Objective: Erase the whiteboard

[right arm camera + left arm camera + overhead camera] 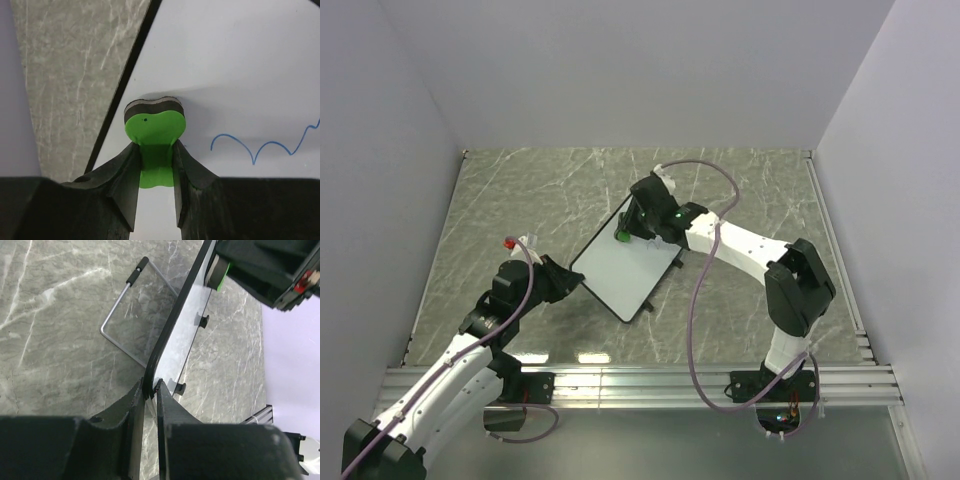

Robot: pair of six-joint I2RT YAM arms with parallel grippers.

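While the left tool [151, 387] pinches the thin black frame of the whiteboard [625, 270] at its near-left corner, fingers together on either side of the edge, the right tool [155, 150] is clamped on a green eraser [155, 122], squeezing its green body from both sides. The whiteboard sits in the middle of the desk [520, 200], turned diagonally between the two arms. The eraser's dark felt face presses on the white surface just beside the frame, near the board's far corner. A blue scribble [265, 145] of looping arcs runs across the white to one side of the eraser, near it but not touching. Two small black tabs [203, 321] stick out from the long edge that faces the right arm. On the other side of the board, a bent wire stand [120, 315] with a black tip shows over the grey marbled desk. The board does not lie flat on the desk.
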